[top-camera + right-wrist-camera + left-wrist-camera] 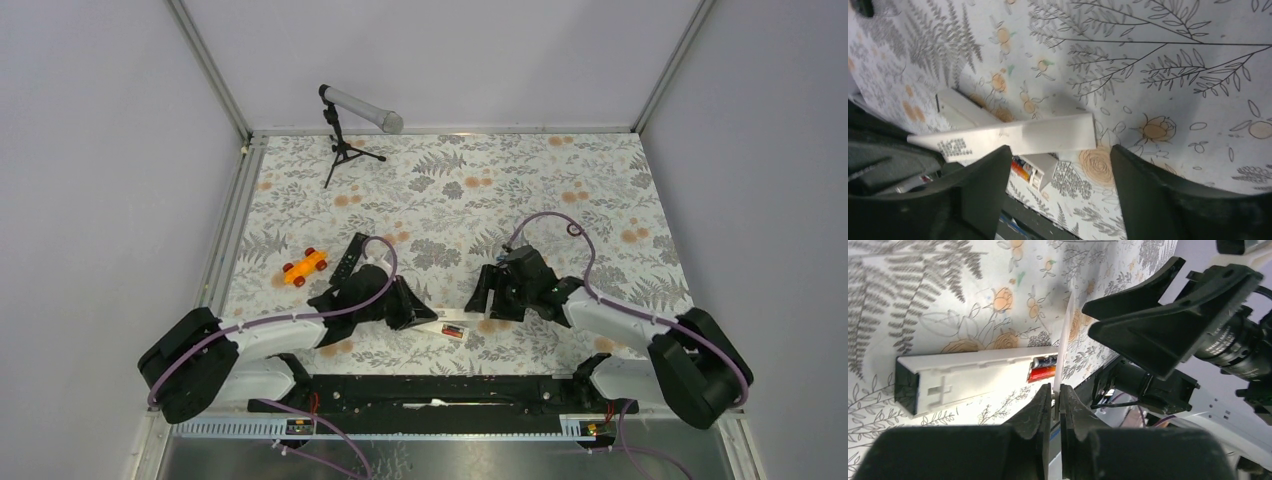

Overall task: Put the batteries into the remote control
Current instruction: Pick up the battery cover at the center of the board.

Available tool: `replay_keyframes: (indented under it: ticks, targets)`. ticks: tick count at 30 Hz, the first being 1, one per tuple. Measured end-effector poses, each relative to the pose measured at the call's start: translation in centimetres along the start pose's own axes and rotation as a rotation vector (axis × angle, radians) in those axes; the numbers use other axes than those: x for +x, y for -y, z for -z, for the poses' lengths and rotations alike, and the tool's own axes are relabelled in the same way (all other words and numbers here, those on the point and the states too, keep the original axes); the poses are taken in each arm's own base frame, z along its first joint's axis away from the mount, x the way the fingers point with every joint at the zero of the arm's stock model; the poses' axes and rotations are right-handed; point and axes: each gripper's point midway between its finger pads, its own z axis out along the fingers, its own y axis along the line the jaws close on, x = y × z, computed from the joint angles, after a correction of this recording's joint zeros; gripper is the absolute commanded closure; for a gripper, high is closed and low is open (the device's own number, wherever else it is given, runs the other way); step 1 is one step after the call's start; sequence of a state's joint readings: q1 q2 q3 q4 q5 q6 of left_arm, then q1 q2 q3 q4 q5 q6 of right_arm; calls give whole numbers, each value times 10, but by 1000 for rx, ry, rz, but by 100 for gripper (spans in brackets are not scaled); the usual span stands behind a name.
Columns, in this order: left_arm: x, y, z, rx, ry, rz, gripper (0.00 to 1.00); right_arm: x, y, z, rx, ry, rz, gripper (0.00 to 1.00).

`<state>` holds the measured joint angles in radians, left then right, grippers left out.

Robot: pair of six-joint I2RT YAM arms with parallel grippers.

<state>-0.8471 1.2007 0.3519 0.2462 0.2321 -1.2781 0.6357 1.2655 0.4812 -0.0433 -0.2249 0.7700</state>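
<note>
— While the left gripper (pixel 1056 400) is pinching the white cover (pixel 1064 340) on edge, are the batteries (pixel 1044 367) sitting in the remote (pixel 973 372)?
— Yes, lying in its open bay just ahead of that gripper; closing is looking left. Right wrist view is showing the cover's flat face, below the spread, empty right gripper (pixel 1060 152).

The tabletop (pixel 560 190) was white, printed with grey ferns and scattered orange blossoms. The remote (pixel 973 372) and its cover panel (pixel 1023 135) were plain white, the panel bearing a small block of dark print. The batteries (pixel 1044 369) showed one red and one dark blue, the toy car (pixel 305 266) was orange with red wheels, the left tool (pixel 1056 390) and right tool (pixel 1060 155) were black, the cables (pixel 300 318) purple, and the microphone (pixel 362 108) grey on a black tripod (pixel 343 150).
</note>
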Motion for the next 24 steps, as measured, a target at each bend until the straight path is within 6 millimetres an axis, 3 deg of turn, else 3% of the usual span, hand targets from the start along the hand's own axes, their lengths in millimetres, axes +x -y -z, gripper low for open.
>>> replay_keyframes:
  ticks: [3, 8, 16, 24]
  targets:
    - [-1, 12, 1, 4, -19, -79, 100, -5, -11, 17, -50, 44, 23, 5]
    - [0, 42, 9, 67, -78, -217, 100, -20, -41, 53, -178, 155, 84, 3]
    - [-7, 65, 57, 211, -107, -344, 100, -8, -66, 83, -334, 143, 175, 2]
    - [-8, 87, 101, 341, -161, -421, 100, -3, -109, 118, -614, 186, 212, 20]
